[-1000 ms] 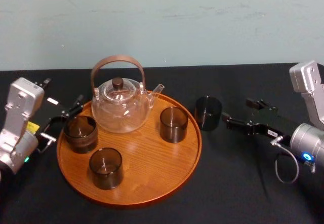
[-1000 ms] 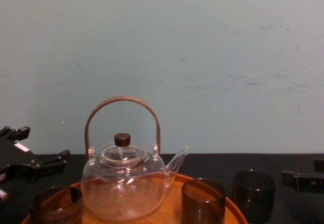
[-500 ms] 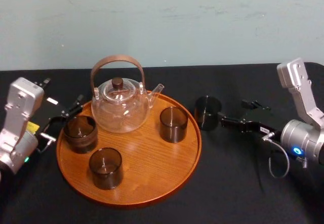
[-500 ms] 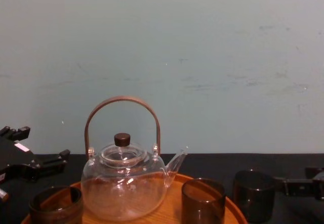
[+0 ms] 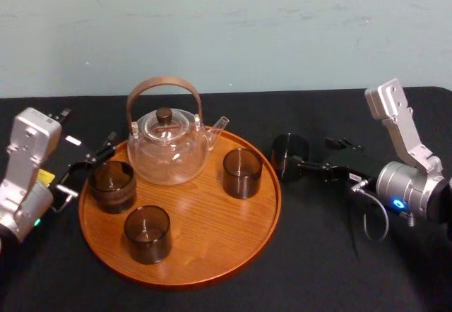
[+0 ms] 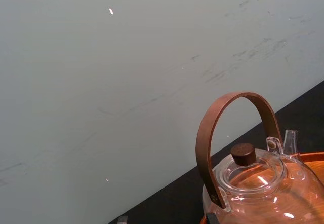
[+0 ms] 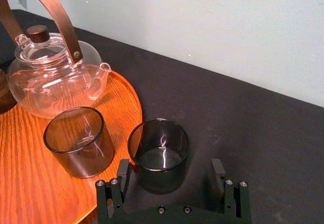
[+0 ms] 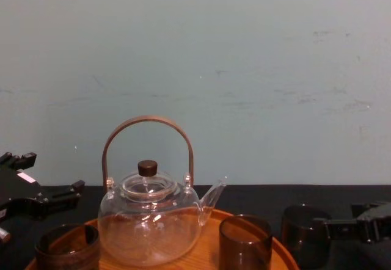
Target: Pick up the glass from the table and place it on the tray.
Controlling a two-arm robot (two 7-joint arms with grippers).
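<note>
A dark smoky glass [image 5: 289, 157] stands on the black table just right of the round wooden tray [image 5: 205, 217]. My right gripper [image 5: 321, 154] comes in from the right at table height and is open. In the right wrist view the glass [image 7: 158, 153] stands at the mouth of the gripper [image 7: 170, 169]. One fingertip [image 7: 123, 171] is right beside its wall and the other [image 7: 217, 172] stands well off it. The chest view has the glass [image 8: 305, 233] just left of the gripper [image 8: 360, 227]. My left gripper [image 5: 88, 165] rests open at the tray's left edge.
On the tray stand a glass teapot [image 5: 168, 146] with a brown hoop handle and three dark glasses [image 5: 242, 173], [image 5: 147, 233], [image 5: 111, 185]. The nearest one [image 7: 79, 141] stands close to the table glass, just over the rim. A pale wall closes off the back.
My right arm has swung left and its wrist has turned. The open fingers have come up to the glass on the table. The left arm and everything on the tray have stayed put.
</note>
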